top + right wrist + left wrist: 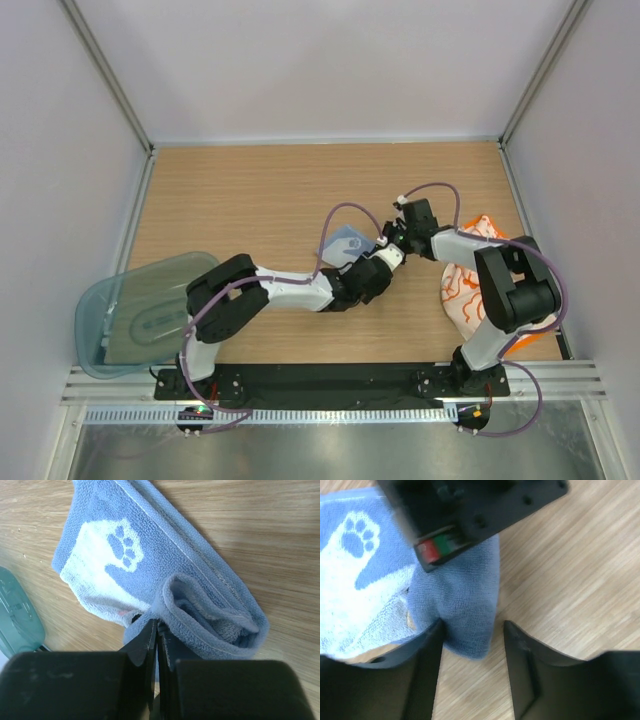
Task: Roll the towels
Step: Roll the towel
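Note:
The pale blue towel (345, 243) with a white paw-print patch lies mid-table, partly folded over itself at one end. My right gripper (386, 240) is shut on a folded edge of it; the right wrist view shows the jaws (157, 622) pinched on the blue cloth (200, 595). My left gripper (377, 263) is open right beside it. In the left wrist view a fold of the towel (465, 600) reaches between its fingers (472, 627) and touches the left one. Orange and white patterned towels (478, 285) lie in a heap at the right, under the right arm.
A translucent blue-green tray (130, 310) sits at the table's left edge, overhanging it; its corner shows in the right wrist view (15, 615). The right gripper's body (470, 510) hangs just above the left fingers. Grey walls enclose the back and sides.

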Controlling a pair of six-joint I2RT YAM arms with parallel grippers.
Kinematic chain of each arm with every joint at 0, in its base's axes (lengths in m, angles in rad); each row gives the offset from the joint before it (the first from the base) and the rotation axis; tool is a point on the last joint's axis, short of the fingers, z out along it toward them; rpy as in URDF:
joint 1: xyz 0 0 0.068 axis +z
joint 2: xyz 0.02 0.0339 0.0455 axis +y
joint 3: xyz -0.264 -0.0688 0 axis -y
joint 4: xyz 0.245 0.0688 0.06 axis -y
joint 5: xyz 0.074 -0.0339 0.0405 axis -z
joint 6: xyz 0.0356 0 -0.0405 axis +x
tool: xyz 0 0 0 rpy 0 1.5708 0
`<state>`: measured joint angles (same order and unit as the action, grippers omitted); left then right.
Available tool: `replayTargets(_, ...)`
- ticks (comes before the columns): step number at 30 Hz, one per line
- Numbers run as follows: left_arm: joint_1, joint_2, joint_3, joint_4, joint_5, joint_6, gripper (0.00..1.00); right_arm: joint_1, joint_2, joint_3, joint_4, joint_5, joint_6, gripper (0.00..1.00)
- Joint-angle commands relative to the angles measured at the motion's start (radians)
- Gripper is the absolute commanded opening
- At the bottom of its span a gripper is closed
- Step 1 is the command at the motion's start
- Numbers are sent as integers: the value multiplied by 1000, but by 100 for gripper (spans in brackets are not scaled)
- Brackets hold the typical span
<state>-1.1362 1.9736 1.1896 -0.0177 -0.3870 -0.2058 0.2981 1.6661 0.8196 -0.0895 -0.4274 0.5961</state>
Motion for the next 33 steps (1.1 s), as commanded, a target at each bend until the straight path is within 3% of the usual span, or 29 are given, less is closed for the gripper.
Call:
replayTargets(1,13,-12,-57,13,-30,-21,43,6,24,39,-23,-33,-24,8)
replayTargets(2,13,-12,-62,13,-30,-21,31,4,27,42,-21,-36,-27,8)
replayTargets(5,15,-18,-64,7,-17,-30,13,4,38,55,-32,-37,-33,8)
replayTargets(10,18,-44,-16,-79,40,-64,8,-1,27,82,-82,-5,-53,14)
replayTargets(14,41,-56,37,-184,153,-193,0,-31,12,107,-131,25,-82,34)
replayTargets(19,72,-99,41,-200,229,-288,0,-112,26,134,-191,42,-122,42)
replayTargets(24,81,-101,57,-231,255,-329,0,-174,21,234,-297,174,-154,48)
replayTargets(28,108,-94,71,-238,365,-384,0,-177,-58,306,-400,271,-163,53)
replayTargets(33,203,-127,41,-191,540,-503,0,-177,-205,276,-434,303,-157,57)
